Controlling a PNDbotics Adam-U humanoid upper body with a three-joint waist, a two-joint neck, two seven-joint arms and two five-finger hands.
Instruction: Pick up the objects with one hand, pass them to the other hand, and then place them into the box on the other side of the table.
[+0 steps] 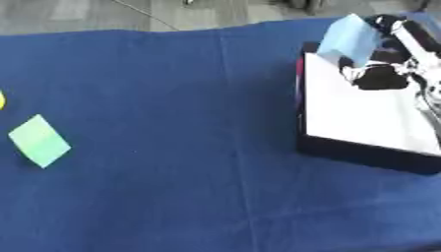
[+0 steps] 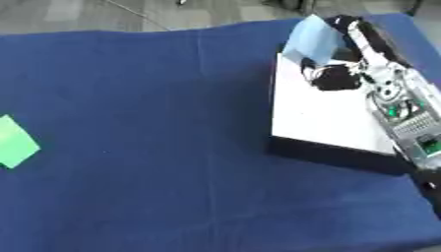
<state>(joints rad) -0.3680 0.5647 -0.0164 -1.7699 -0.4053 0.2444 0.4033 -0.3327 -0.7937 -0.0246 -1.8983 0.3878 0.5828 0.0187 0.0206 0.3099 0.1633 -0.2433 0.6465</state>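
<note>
A light blue block is held at the far end of the box (image 1: pixel 362 152), over its white inside. My right hand (image 2: pixel 340 74) has its fingers curled on this block, the arm coming in from the right edge. A green block lies on the blue cloth at the far left. A bit of something yellow (image 1: pixel 2 100) shows at the left edge above it. My left hand is out of sight in both views.
The box is black-walled with a white floor and stands at the table's right side. A blue cloth (image 1: pixel 181 98) covers the table. Grey floor (image 1: pixel 78 12) lies beyond the far edge.
</note>
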